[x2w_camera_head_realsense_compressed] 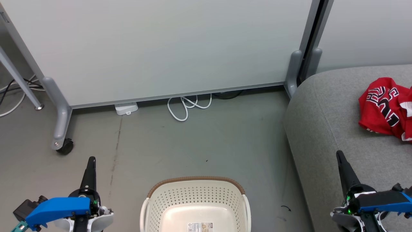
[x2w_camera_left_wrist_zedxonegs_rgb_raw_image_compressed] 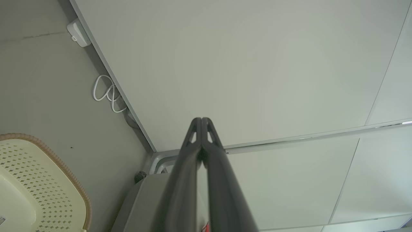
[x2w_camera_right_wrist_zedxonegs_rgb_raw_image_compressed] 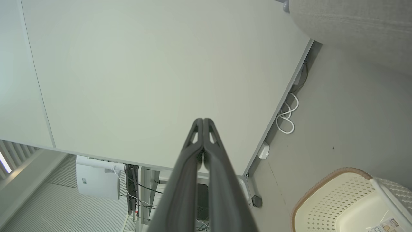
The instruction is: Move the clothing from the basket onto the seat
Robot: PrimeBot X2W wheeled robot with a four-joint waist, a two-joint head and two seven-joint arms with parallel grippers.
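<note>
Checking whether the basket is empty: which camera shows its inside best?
Head view: it looks down into the basket, showing its bare floor and label. The left wrist view catches one perforated corner at lower left; the right wrist view, a corner with the label's edge.

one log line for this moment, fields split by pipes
clothing: red heap on seat | basket: no clothing visible inside | left gripper: shut, empty | right gripper: shut, empty

The head camera looked steeply down from above the basket (x2w_camera_head_realsense_compressed: 195, 196), facing the far partition (x2w_camera_head_realsense_compressed: 161, 48), the seat (x2w_camera_head_realsense_compressed: 322, 122) at right. Both wrist cameras, lower and rolled sideways, faced that partition, sharing the basket rim and looped white cable (x2w_camera_head_realsense_compressed: 182, 120) with it.
</note>
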